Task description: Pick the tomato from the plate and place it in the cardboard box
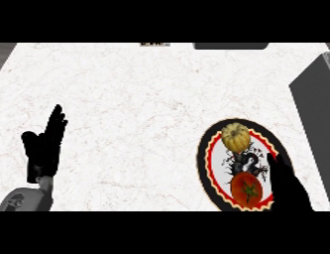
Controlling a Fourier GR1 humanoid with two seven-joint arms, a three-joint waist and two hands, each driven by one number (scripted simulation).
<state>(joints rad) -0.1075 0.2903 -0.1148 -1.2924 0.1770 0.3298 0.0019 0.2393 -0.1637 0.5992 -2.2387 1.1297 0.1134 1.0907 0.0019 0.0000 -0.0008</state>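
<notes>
Surface (138, 114): pale marbled top that fills most of the view; its near edge is cut off at the bottom
Plate (210, 149): round, dark rim with a red ring and a scalloped cream band, lying near the surface's right edge toward the near side; its right rim is partly hidden by the right hand and its lowest rim runs out of view
Tomato (247, 189): red with a dark green stalk star, lying on the near part of the plate; a narrow strip of plate shows between its right side and the dark hand
Second item on the plate (235, 137): yellowish and ribbed, on the far part of the plate; hard to name for sure
Plate's middle (245, 161): a dark pattern between the two items, too small to make out
Right hand (290, 188): black, over the plate's right rim just beside the tomato; it shows only as a dark shape, cut off at the bottom, so I cannot tell how its fingers stand
Left hand (44, 144): near the surface's left edge, fingers straight and pointing away, thumb out to the side, nothing in it; the grey forearm below is cut off
Box (321, 104): grey here, at the surface's right edge, well apart from the tomato; only its left wall and part of the opening show, the rest runs out of view
Far edge: a dark flat shape (230, 45) and a small label-like patch (155, 43), both cut off and unreadable
</notes>
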